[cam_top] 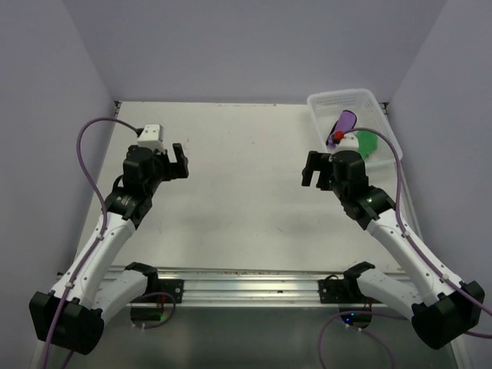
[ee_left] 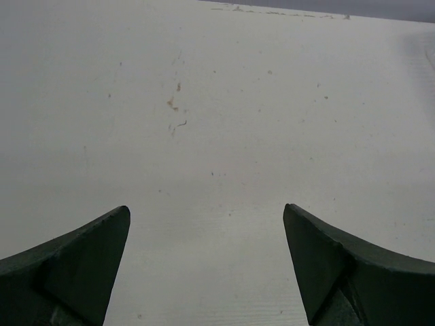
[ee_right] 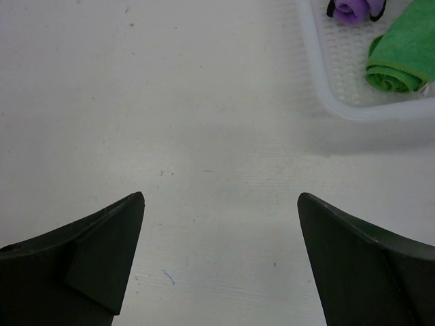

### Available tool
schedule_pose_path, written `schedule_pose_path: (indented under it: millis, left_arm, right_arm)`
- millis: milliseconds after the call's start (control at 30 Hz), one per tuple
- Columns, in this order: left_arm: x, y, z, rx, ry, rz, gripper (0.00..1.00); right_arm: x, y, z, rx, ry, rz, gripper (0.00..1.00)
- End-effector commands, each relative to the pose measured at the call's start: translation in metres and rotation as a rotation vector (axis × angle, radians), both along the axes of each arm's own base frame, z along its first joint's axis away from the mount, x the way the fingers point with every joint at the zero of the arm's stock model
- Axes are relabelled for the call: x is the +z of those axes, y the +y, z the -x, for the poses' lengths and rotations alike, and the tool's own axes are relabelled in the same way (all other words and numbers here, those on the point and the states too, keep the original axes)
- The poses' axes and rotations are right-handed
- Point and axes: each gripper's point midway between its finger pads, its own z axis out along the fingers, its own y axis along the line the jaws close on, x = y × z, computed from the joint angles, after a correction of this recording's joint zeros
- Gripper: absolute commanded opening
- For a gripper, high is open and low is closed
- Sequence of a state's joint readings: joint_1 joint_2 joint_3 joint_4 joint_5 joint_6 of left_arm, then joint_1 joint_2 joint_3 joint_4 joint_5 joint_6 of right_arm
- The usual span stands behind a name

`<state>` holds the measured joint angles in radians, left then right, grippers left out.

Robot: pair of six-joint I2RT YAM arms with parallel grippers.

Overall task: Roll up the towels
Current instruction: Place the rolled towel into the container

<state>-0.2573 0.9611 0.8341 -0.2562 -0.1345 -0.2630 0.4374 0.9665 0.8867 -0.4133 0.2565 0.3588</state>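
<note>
At the near edge of the counter (cam_top: 246, 207), both arm bases are bolted to a metal rail (cam_top: 246, 286), so each arm reaches outward over its own half of the surface. Farther out, the left pincer (cam_top: 181, 161) hangs over the left half with its jaws spread wide and nothing between them; its wrist view shows only bare, lightly speckled surface beneath. The right pincer (cam_top: 307, 170) mirrors it over the right half, equally spread and empty. The two face each other across the open middle, a symmetric posture that reads as rest rather than approach, since neither is aimed at a cloth. Beyond the right pincer, at the far right corner, a white lattice basket (cam_top: 346, 95) sits on the counter. Inside it lies the green towel (ee_right: 397, 58), wound into a tight roll whose spiral end shows in the right wrist view. The purple towel (ee_right: 353, 8) lies just beyond it in the same basket, likewise coiled, with its black edging visible at the rim of the roll. The basket walls appear to keep both rolls from unwinding. With both towels rolled and stowed, the task is judged essentially complete.
</note>
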Motion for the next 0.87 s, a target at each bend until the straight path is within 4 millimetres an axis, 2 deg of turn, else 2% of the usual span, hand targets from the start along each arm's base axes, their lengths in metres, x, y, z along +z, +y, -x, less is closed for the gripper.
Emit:
schedule_pose_path:
  millis: [0,100,300,767,833]
  left_arm:
    - [0.017,0.017,0.001,0.067,-0.087,-0.037,0.99]
    - [0.018,0.017,0.000,0.063,-0.089,-0.039,1.00]
    - [0.012,0.015,-0.002,0.055,-0.062,-0.044,1.00]
    - [0.003,0.010,-0.005,0.035,-0.030,-0.043,0.99]
    - [0.001,0.011,-0.005,0.036,-0.026,-0.045,1.00]
  right_arm:
    - [-0.006,-0.006,-0.004,-0.049,0.037,0.021,0.99]
    - [-0.009,-0.007,-0.005,-0.057,0.043,0.026,0.99]
    - [-0.016,-0.021,-0.007,-0.133,0.047,0.071,0.99]
    - [-0.030,-0.017,-0.010,-0.116,0.097,0.086,0.99]
    - [-0.029,-0.021,-0.011,-0.149,0.087,0.087,0.99]
